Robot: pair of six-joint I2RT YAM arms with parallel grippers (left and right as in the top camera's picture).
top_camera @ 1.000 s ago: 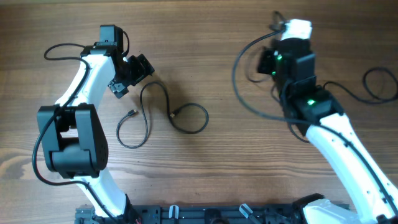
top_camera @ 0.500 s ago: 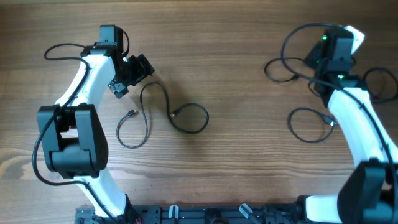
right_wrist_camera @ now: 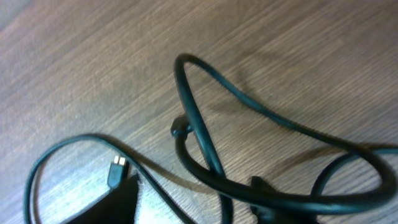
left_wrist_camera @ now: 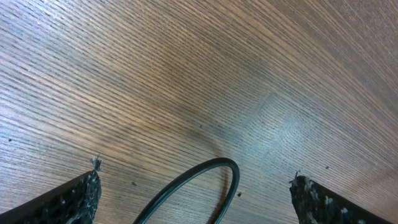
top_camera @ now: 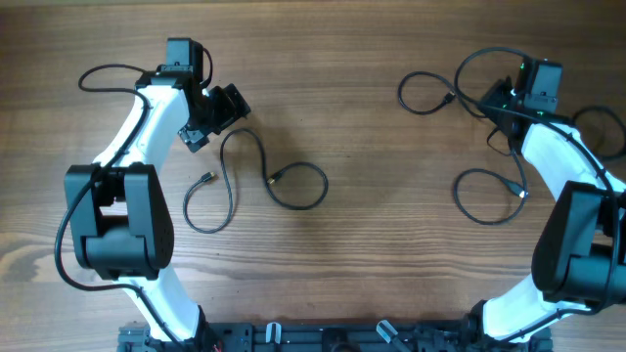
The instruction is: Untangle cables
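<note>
One black cable (top_camera: 256, 156) lies in loose loops left of centre, both small plug ends showing. My left gripper (top_camera: 217, 112) hovers open over its upper bend. In the left wrist view that bend (left_wrist_camera: 211, 177) curves between the two fingertips without touching them (left_wrist_camera: 196, 190). On the right, one cable loop (top_camera: 423, 93) lies at the back and another loop (top_camera: 487, 196) nearer the front. My right gripper (top_camera: 494, 98) sits by the back loop. Its jaws (right_wrist_camera: 193, 193) stand apart, with crossing cable strands (right_wrist_camera: 205, 143) lying between and over them and a plug (right_wrist_camera: 117, 171) by the left finger.
Thicker arm wires arch beside the left arm (top_camera: 98, 76) and at the far right edge (top_camera: 602, 127). A black rail (top_camera: 293, 337) runs along the front edge. Bare wood lies between the two cable groups.
The right arm came down toward the table and a little to the right, carrying a cable, then opened its jaws; the back loop now rests on the table. The left arm barely shifted.
</note>
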